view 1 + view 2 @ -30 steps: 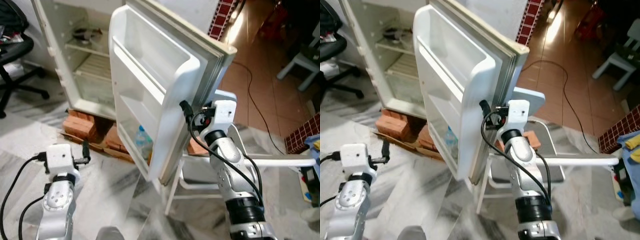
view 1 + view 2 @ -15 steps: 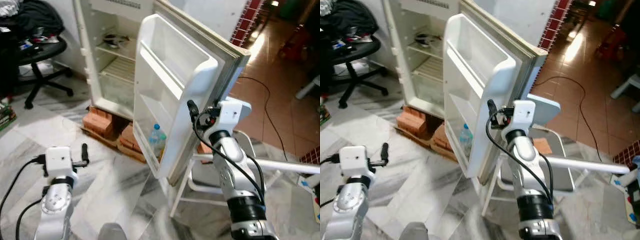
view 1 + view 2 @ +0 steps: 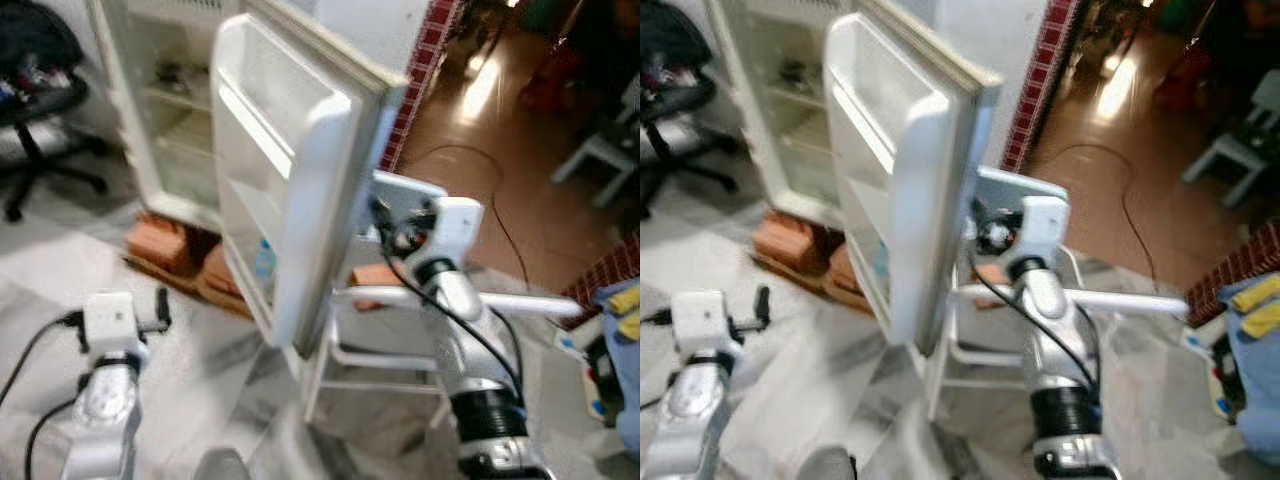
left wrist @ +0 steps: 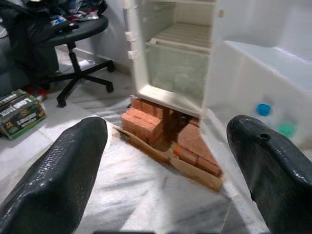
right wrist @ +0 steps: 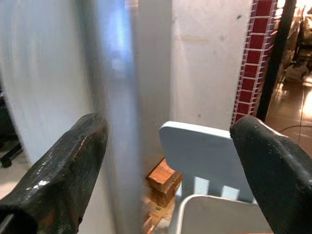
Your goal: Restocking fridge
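office chair (image 3: 30,95) at far left, beside the fridge (image 3: 150,110), which stands on bricks (image 3: 160,245). left end effector (image 3: 160,308) low over the marble floor (image 3: 230,350), fingers spread, holding nothing. fridge door (image 3: 290,190) stands open; bottles (image 3: 263,268) sit in its bottom door shelf. right end effector (image 5: 161,146) raised at the door's outer edge, fingers released, wide apart. white chair (image 3: 400,320) just behind the door. brown tiled floor (image 3: 490,120) at right.
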You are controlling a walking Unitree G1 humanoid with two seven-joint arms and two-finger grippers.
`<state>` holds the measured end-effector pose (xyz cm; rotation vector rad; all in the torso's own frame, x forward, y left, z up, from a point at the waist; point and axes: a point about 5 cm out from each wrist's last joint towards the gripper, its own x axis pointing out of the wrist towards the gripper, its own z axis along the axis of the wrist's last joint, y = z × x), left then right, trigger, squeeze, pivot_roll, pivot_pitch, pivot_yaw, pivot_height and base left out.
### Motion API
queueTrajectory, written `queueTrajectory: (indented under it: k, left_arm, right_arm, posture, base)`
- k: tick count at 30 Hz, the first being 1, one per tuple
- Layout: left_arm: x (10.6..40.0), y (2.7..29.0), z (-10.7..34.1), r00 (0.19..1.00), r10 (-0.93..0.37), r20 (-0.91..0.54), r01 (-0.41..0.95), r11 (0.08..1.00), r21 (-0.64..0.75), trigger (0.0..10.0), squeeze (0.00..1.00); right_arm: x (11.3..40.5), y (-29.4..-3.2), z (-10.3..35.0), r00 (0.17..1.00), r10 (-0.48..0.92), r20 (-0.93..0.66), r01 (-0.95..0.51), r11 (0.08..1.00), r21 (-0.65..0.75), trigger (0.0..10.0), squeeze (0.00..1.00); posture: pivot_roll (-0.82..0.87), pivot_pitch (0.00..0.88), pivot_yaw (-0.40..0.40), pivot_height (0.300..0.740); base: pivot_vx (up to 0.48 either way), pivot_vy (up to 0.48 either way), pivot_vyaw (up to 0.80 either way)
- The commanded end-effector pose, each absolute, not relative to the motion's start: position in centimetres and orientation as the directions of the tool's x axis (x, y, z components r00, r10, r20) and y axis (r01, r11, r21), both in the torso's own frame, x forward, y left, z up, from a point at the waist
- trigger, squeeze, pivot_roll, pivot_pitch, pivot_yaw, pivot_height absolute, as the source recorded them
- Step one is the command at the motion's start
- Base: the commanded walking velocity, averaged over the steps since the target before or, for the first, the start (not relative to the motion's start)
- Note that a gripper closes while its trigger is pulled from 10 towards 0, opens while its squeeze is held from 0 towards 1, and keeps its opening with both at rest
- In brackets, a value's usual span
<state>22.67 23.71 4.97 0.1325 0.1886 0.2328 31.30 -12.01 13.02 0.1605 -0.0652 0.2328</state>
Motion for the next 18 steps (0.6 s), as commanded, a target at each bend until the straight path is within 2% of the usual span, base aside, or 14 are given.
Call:
queueTrajectory:
  k: [1, 8, 11, 18]
  left_arm:
    - [22.9, 22.7, 4.9, 0.963, 0.210, -0.168, -0.191, 0.974, 0.123, 10.0, 0.00]
    - [22.5, 23.8, 4.6, 0.944, 0.281, -0.171, -0.262, 0.956, 0.130, 10.0, 0.00]
    - [22.3, 23.8, 4.5, 0.950, 0.267, -0.164, -0.251, 0.961, 0.116, 10.0, 0.00]
    - [22.4, 23.4, 4.9, 0.956, 0.251, -0.156, -0.232, 0.964, 0.128, 10.0, 0.00]
  right_arm:
    - [31.1, -13.3, 13.0, 0.975, 0.202, 0.091, -0.213, 0.968, 0.131, 10.0, 0.00]
    - [31.1, -13.1, 12.9, 0.974, 0.210, 0.084, -0.220, 0.966, 0.136, 10.0, 0.00]
    - [31.0, -12.7, 12.7, 0.972, 0.222, 0.076, -0.231, 0.964, 0.135, 10.0, 0.00]
    - [30.1, -13.3, 11.9, 0.986, 0.164, 0.036, -0.168, 0.974, 0.149, 10.0, 0.00]
  posture:
    - [0.17, 0.000, -0.075, 0.740]
    - [0.17, 0.000, -0.067, 0.740]
    - [0.17, 0.000, -0.073, 0.740]
    - [0.17, 0.000, -0.074, 0.740]
  base:
    - [0.000, 0.000, 0.58]
    - [0.000, 0.000, 0.78]
    - [0.000, 0.000, 0.77]
    - [0.000, 0.000, 0.06]
